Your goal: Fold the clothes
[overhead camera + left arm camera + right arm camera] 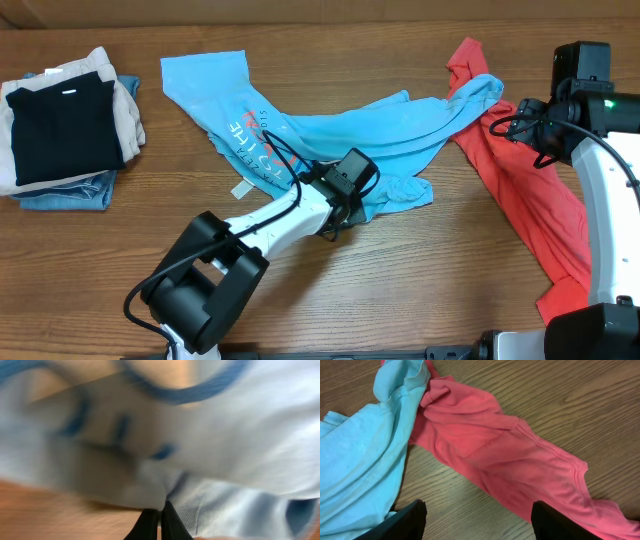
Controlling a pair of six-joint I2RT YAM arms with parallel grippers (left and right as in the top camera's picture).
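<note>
The blue T-shirt (330, 130) carries the only print, and the overhead view shows it turned so the letters run sideways. It has large white capitals (243, 130), of which "THE" can be made out. Just beside them is a line of red letters (272, 152), crumpled and partly behind a black cable, not readable. A short row of small dark characters next to the white word is too small to tell. A small white tag (240, 190) at the shirt's edge and a white label (70, 93) on the folded black garment (60, 135) are both illegible. In the left wrist view, blurred blue marks (120, 427) show through the cloth, unreadable.
</note>
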